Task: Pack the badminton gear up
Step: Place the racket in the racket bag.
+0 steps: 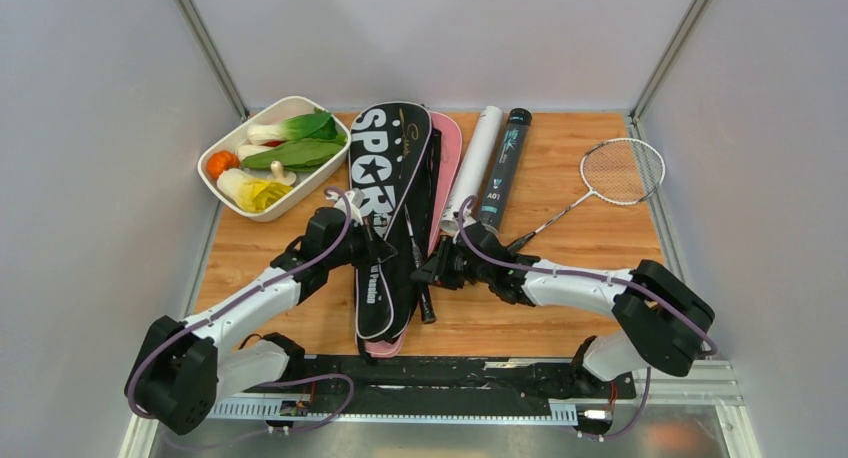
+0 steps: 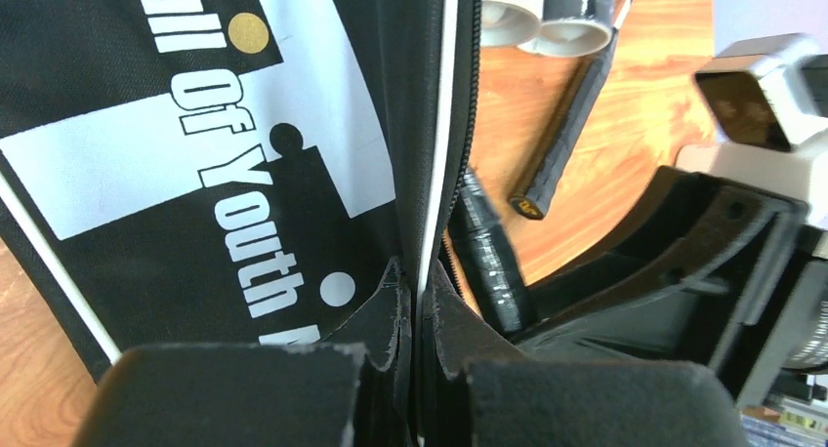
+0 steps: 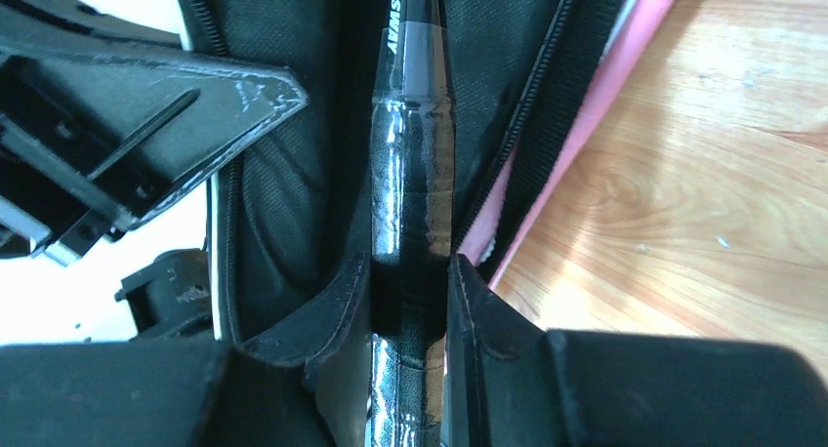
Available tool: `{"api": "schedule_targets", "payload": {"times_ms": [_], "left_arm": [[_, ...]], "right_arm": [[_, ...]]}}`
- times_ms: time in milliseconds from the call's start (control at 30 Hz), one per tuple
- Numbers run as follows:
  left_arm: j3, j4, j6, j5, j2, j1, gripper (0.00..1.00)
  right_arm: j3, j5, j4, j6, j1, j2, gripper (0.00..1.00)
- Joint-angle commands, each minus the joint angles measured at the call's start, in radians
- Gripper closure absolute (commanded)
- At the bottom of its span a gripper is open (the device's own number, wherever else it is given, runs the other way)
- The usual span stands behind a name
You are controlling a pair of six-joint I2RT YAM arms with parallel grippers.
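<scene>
While the left pincer (image 2: 418,305) is pinching the zipper edge of the black cover (image 1: 388,168) on the table (image 1: 585,278), the right pincer (image 3: 410,289) is clamping the racket handle (image 3: 412,174) in its opening; a skewed push is risking a zipper snag.

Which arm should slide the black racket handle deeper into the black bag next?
The right arm. The right fingers clamp the racket handle, which lies inside the open black cover, so that arm can probably just push. The left fingers are pinched on the cover's edge, so they are busy.
</scene>
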Motion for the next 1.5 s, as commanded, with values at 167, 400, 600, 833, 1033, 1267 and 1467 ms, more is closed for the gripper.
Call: {"api": "schedule_targets", "payload": {"times_ms": [167, 400, 600, 833, 1033, 1267, 1467], "left_arm": [[-0.053, 0.025, -0.080, 0.110, -0.137, -0.071, 1.00], [-0.088, -0.022, -0.062, 0.053, -0.158, -0.088, 1.00], [-0.120, 0.009, -0.099, 0.069, -0.185, -0.089, 1.00], [-0.163, -0.013, -0.120, 0.077, -0.250, -0.089, 1.00], [-0.219, 0.076, -0.151, 0.108, -0.260, -0.089, 1.00], [-0.227, 0.054, -0.170, 0.055, -0.287, -0.089, 1.00], [-0.190, -0.078, -0.176, -0.086, -0.295, -0.089, 1.00]], "right_arm": [[0.215, 0.224, 0.134, 0.185, -0.014, 0.121, 1.00], [0.282, 0.274, 0.100, 0.254, -0.015, 0.127, 1.00], [0.294, 0.303, 0.124, 0.347, -0.026, 0.242, 0.97], [0.351, 0.205, 0.209, 0.372, -0.041, 0.338, 0.91], [0.305, 0.248, 0.291, 0.503, -0.039, 0.350, 0.83], [0.408, 0.203, 0.294, 0.439, -0.028, 0.472, 0.79], [0.506, 0.124, 0.079, 0.194, -0.027, 0.411, 0.50]]}}
